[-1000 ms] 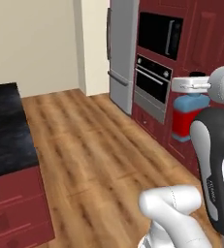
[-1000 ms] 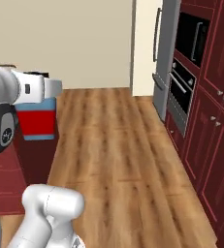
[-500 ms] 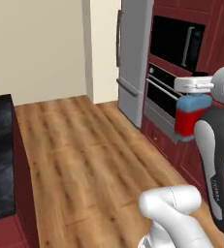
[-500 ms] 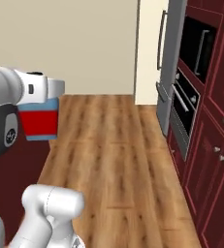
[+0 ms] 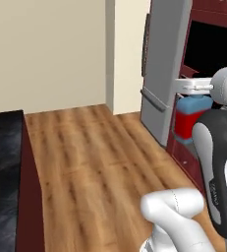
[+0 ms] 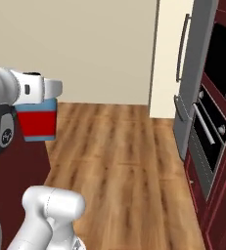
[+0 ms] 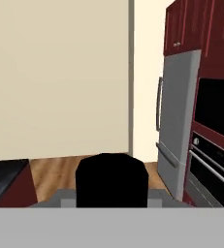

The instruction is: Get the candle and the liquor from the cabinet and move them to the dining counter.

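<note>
My gripper (image 5: 195, 97) hangs in front of the arm, shut from above on the liquor (image 5: 192, 121), a squat bottle with a blue upper body and a wide red label. The right base view shows the same gripper (image 6: 38, 99) and the liquor (image 6: 37, 120) held upright in the air. Its black cap (image 7: 112, 179) rises between the fingers in the hand view. The dining counter (image 5: 2, 167) with its black marbled top lies at the far left, well apart from the bottle. The candle and the cabinet are out of view.
A tall grey fridge (image 5: 160, 74) stands ahead on the right against a cream wall, with a built-in black oven (image 6: 213, 142) beside it in dark red cupboards. Wooden floor (image 5: 95, 162) stretches between the counter and these appliances.
The whole picture has shifted, so the base has moved: fridge and wall are nearer and larger, and the counter has slid left. The liquor stays in the gripper.
</note>
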